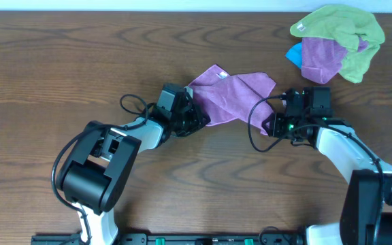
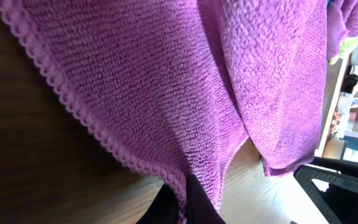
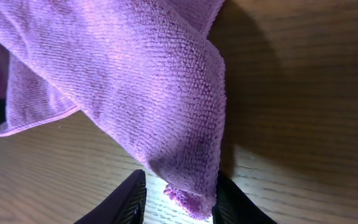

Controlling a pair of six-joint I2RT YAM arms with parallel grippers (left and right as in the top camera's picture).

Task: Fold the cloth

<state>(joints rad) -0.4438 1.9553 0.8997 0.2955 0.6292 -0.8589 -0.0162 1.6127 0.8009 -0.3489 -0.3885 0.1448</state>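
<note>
While I hold the cloth [image 1: 233,95] between my two arms, each pincer has only a small part of it. My right pincer [image 3: 182,199] is still closing on one bunched corner, with a finger [image 3: 132,198] on each side and just the tip of the corner between them. My left pincer [image 2: 182,208] is closed on the hem at the other end; both dark fingers show there, one on each side of the hem. The cloth sags over the middle of the counter [image 1: 80,54], and it is twisted, with one part lying over another. Farther away, in the far right corner, a pile of other cloths [image 1: 339,37], green, purple and blue, lies well apart.

I think the main danger is the thin grip on the right. If I pull the arms apart to flatten the cloth, this corner can slip out and fall. If I lay the cloth down while it is twisted, I expect the twist will stay and the edges will not meet. A wide swing to the far right could also drag the pile.
</note>
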